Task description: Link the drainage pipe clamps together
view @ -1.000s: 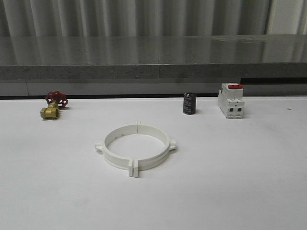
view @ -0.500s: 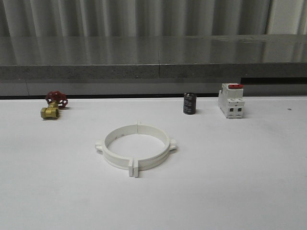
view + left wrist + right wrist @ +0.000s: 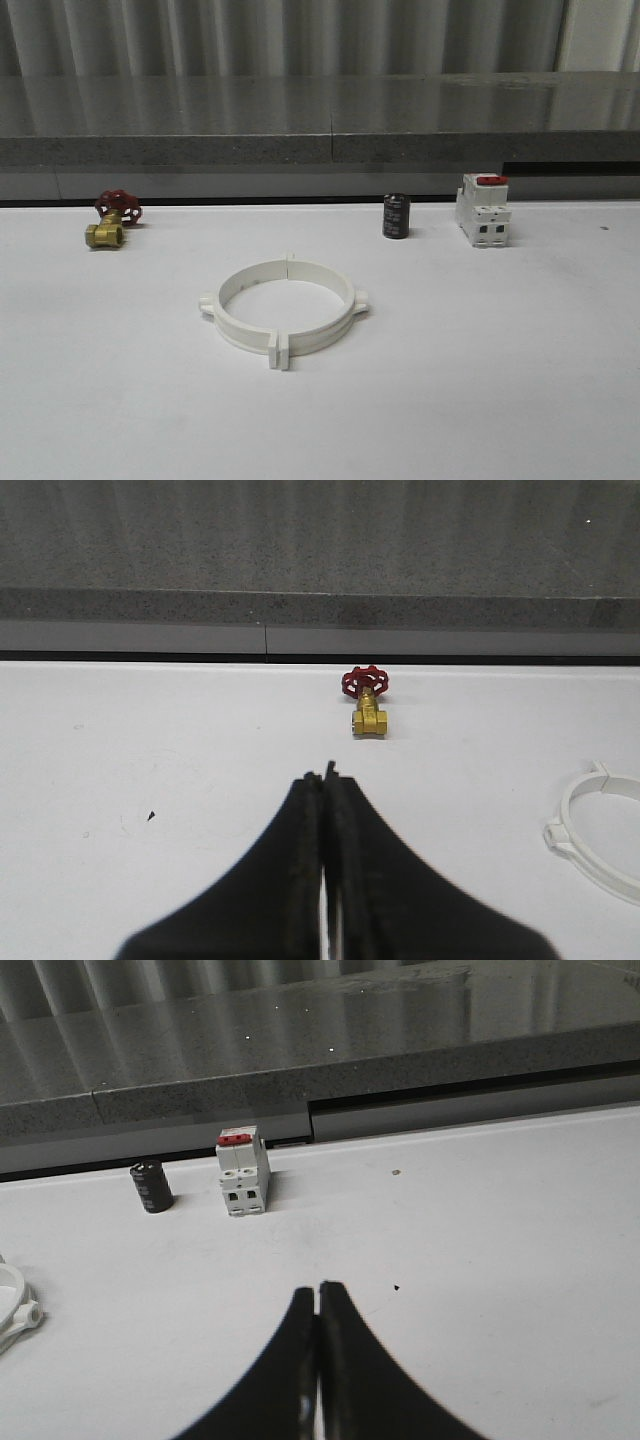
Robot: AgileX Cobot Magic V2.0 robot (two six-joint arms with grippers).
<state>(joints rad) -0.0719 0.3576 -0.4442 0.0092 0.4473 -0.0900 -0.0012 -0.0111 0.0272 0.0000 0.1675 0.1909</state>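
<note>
Two drainage pipe clamps (image 3: 285,315), already mated tab to tab into one ring on the table (image 3: 500,380) in front of the capacitor (image 3: 395,216); left gripper (image 3: 326,780) and right gripper (image 3: 318,1293) pressed closed, empty, suggesting completion.

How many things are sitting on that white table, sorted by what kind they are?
White pipe clamp halves, joined into one ring: 2
Brass valve with red handwheel: 1
Black cylinder, looks like a capacitor: 1
White breaker with red switch: 1
Total: 5
</note>
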